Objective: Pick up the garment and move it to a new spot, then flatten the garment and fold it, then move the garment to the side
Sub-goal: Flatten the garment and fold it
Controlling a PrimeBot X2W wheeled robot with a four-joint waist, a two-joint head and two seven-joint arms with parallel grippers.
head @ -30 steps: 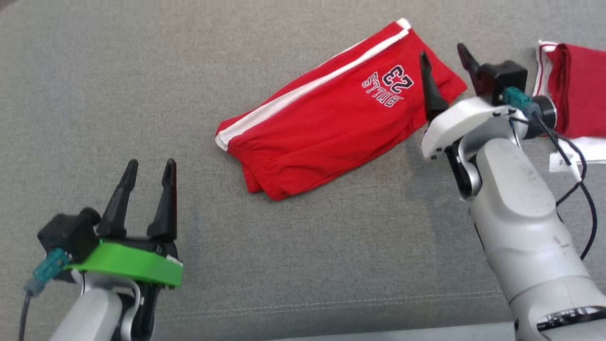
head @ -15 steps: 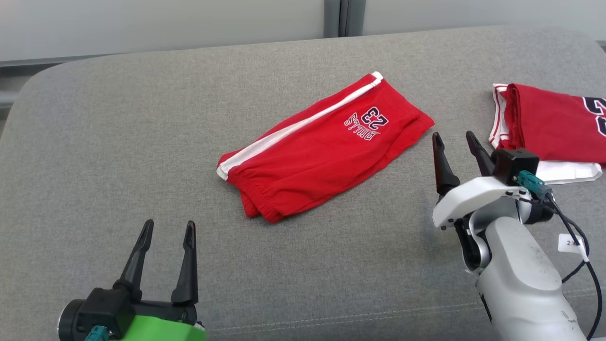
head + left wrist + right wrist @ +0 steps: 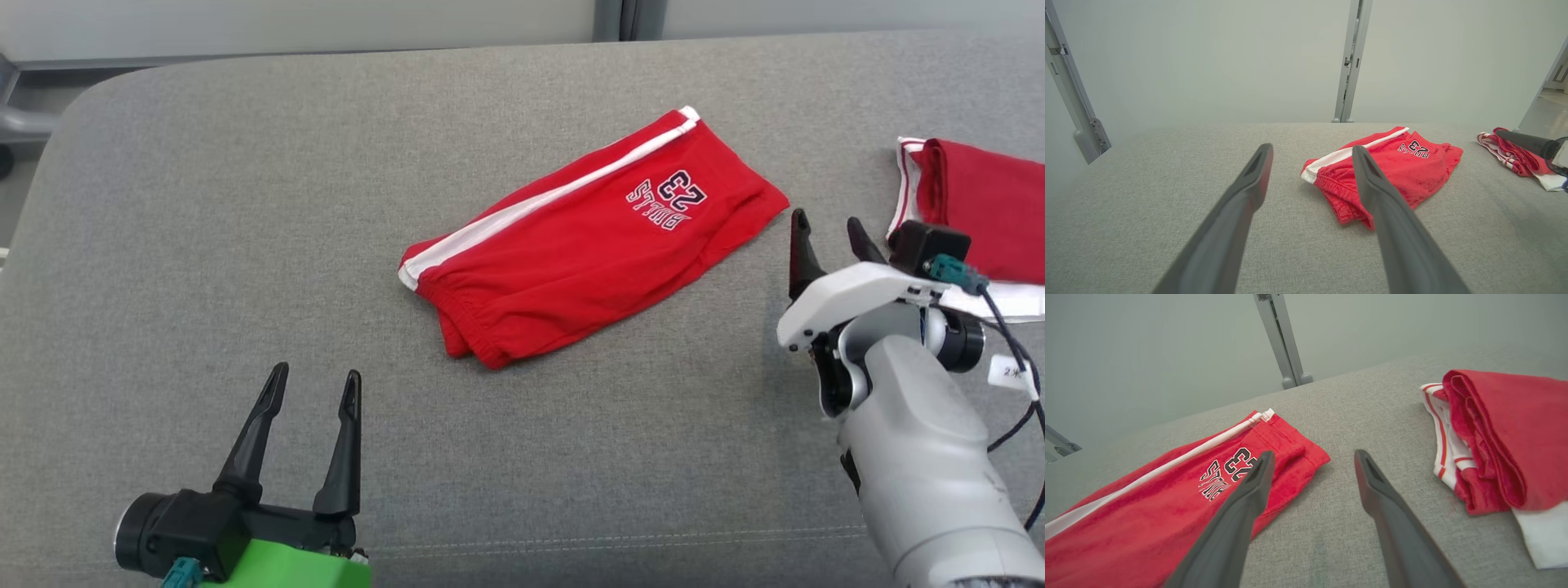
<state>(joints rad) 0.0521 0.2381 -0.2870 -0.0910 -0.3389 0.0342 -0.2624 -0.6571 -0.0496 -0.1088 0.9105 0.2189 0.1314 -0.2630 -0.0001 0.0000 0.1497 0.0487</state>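
Grey padded surface carrying everything. Red shorts lying folded and flattish, just left of right gripper, well ahead-right of left gripper. Likely handling light, soft, floppy, sagging on lift; pinching hem corner nearest right gripper looking best. Second red garment sitting just right of right gripper. Both grippers gaping wide, holding nothing.

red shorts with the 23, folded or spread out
Folded. The red shorts lie flat but doubled over, one half on the other; stacked edges show at the gathered end nearest the robot.
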